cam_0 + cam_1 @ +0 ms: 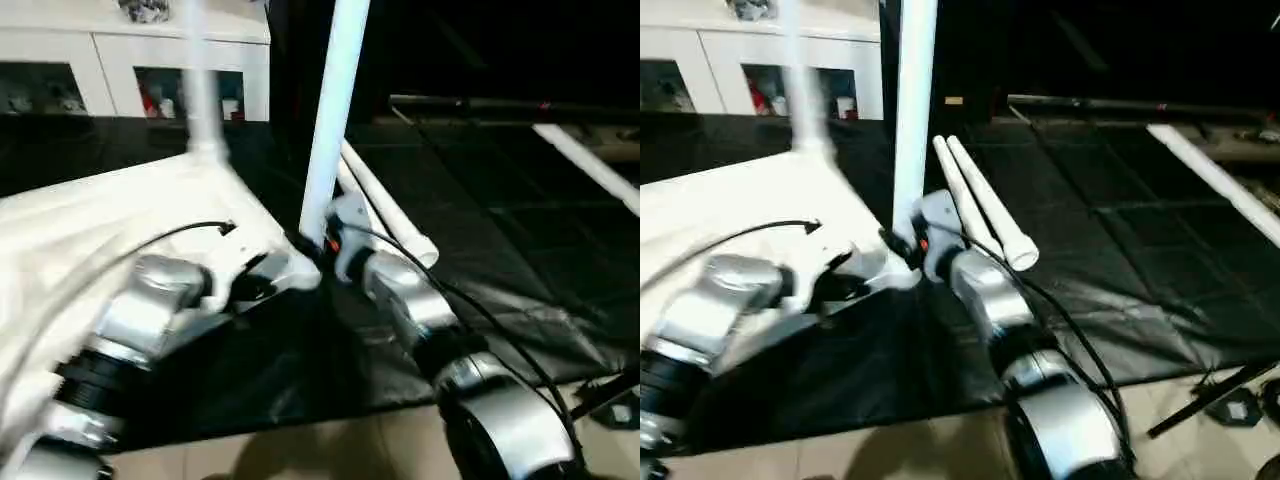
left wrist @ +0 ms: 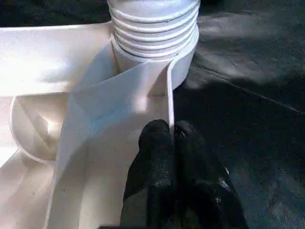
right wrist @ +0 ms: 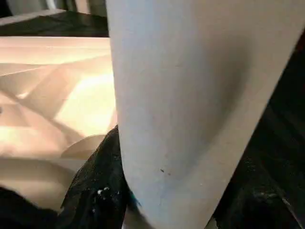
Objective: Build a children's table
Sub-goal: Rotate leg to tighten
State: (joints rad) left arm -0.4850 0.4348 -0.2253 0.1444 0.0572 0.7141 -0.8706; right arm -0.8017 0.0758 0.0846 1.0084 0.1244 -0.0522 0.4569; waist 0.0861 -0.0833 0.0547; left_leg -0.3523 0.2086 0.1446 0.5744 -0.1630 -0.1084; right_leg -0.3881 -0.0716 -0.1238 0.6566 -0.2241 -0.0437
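Black matting (image 1: 1120,260) is spread over the floor, with a strip of pale floor (image 1: 330,445) seen at the near edge. The tabletop (image 1: 120,215) is laid upside down on the mat at the left, ribbed underside up; its right rim runs just beside bare mat. A white cabinet (image 1: 110,55) with glass doors is seen behind it, items behind the glass blurred. Two corner sockets are filled: a leg is stood upright in the far socket (image 1: 205,150), and a second leg (image 1: 335,110) is stood in the near-right socket (image 2: 157,62), its ribbed end seated at the socket mouth. Two loose legs (image 1: 980,205) are laid side by side on the mat just right of that corner, touching each other. A further white bar (image 1: 1220,180) is seen well apart at the far right. Open mat is left between the loose legs and that bar. The right gripper (image 1: 318,245) is closed around the upright near leg low down, one black finger (image 3: 93,191) on each side of it. The left gripper (image 2: 167,138) is pinched onto the thin rim of the tabletop just beside the near socket, fingers (image 2: 155,157) pressed together over the edge.
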